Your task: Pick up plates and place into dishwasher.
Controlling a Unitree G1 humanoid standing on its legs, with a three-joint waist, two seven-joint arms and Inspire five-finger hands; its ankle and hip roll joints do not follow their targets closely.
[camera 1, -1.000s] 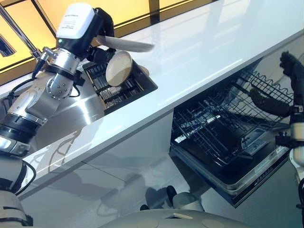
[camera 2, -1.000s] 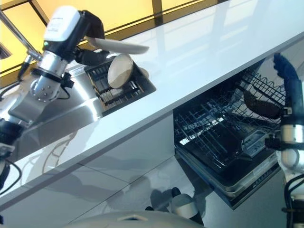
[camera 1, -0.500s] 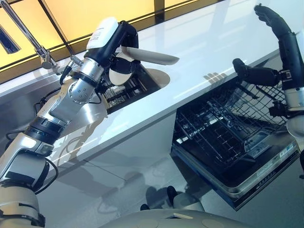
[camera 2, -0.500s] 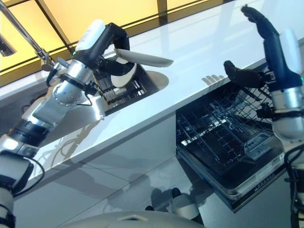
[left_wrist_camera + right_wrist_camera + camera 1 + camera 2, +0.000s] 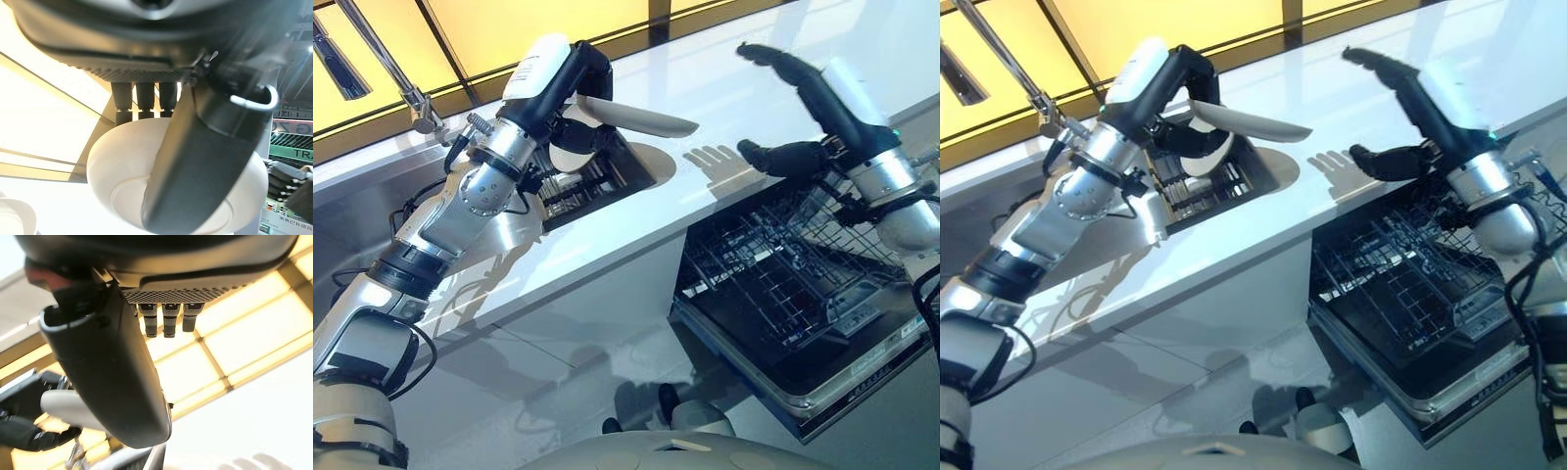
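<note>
Cream round plate held above the dark sink rack

The left hand (image 5: 570, 90) pinches the cream round plate (image 5: 641, 117) over the dark sink rack; the right hand (image 5: 795, 108) hangs spread-fingered above the open dishwasher's wire rack (image 5: 773, 274).

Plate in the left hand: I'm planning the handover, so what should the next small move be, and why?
Probably bring the right hand in toward the plate's free edge. The left hand pinches the plate above the sink rack, and the right hand is open, raised beside it, with the dishwasher rack on its side.
</note>
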